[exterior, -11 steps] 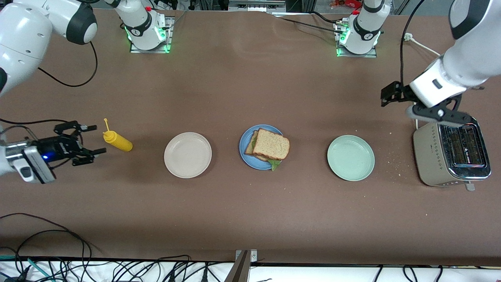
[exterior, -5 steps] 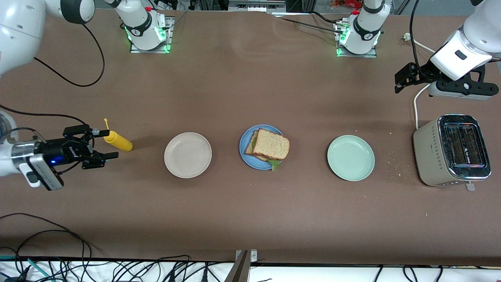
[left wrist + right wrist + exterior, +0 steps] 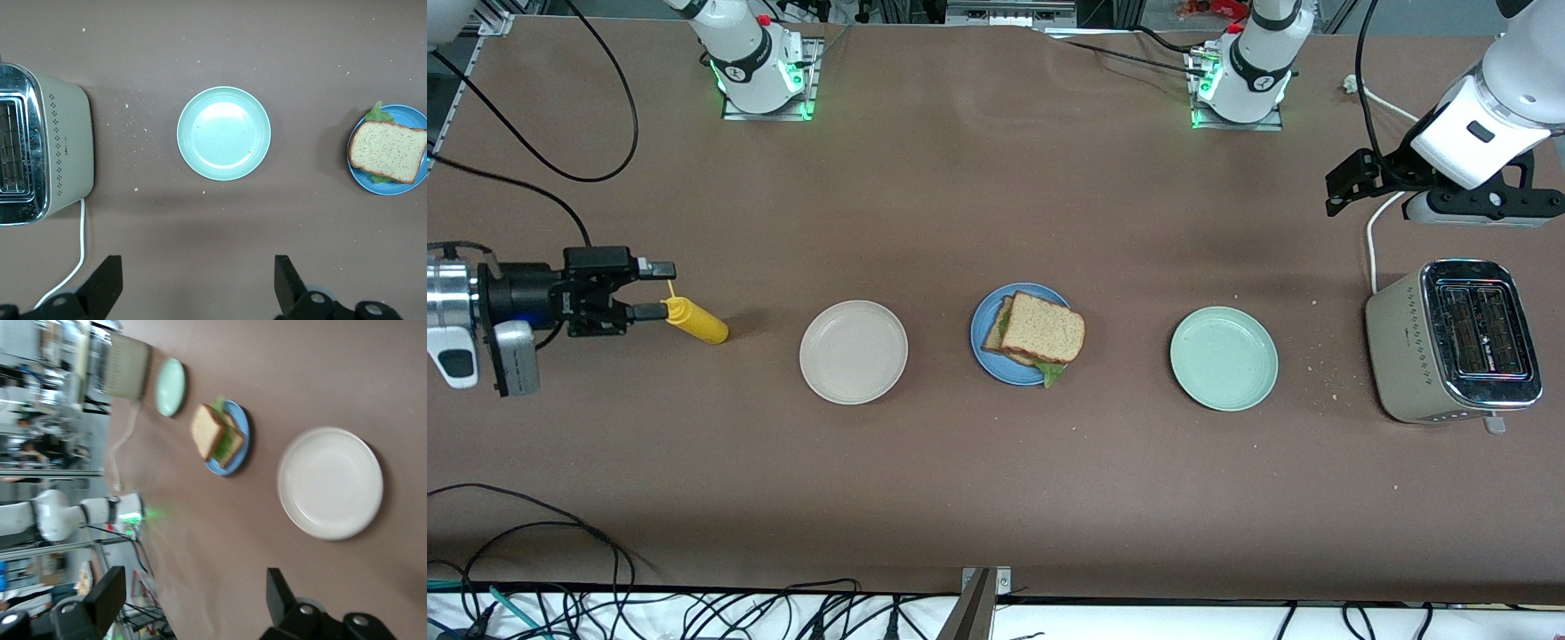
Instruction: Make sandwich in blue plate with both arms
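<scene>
Front view: we see the sandwich (image 3: pixel 1034 336) on the blue plate (image 3: pixel 983 342); our left gripper (image 3: pixel 1347 182) and right gripper (image 3: pixel 654 289) both gape, empty-jawed.

Right hand (image 3: pixel 654 291) now level at the mustard bottle (image 3: pixel 694 321), left hand (image 3: pixel 1352 182) lifted off toaster (image 3: pixel 1451 353)

Left arm comes from its base, reaches out to table edge at its own end, wrist high. Left gripper (image 3: pixel 1343 182) hangs in air over table near that edge, fingers (image 3: pixel 107 283) spread wide, nothing between. Right arm is held high and level along its own end of table. Right gripper (image 3: pixel 660 290) points toward table middle, fingers (image 3: pixel 110 590) apart, nothing gripped.
</scene>
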You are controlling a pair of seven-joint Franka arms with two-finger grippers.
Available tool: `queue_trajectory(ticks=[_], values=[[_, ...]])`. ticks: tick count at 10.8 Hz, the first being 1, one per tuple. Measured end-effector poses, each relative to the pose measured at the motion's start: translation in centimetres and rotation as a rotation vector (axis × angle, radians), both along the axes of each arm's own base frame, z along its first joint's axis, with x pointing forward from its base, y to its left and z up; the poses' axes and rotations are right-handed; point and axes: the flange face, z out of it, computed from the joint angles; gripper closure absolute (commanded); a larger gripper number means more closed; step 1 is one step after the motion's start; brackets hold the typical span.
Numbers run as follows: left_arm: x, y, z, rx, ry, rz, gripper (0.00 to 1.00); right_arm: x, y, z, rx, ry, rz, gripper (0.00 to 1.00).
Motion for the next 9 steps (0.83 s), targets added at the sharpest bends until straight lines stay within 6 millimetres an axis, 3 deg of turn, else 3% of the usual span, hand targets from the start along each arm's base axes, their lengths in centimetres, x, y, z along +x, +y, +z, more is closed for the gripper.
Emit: queue_trajectory(ticks=[4, 6, 9], values=[[0.1, 0.0, -0.2, 0.0, 0.001, 0.003, 0.0, -3.2, -1.7, 3.0, -0.605, 0.051, 0.036, 0.06], [0.1, 0.0, -0.2, 0.0, 0.002, 0.003, 0.0, -3.7, -2.9, 3.8, -0.77, 0.071, -0.009, 0.09], [0.2, 0.0, -0.2, 0.0, 0.003, 0.004, 0.0, -4.0, -1.5, 3.1, -0.911, 0.027, -0.103, 0.07]])
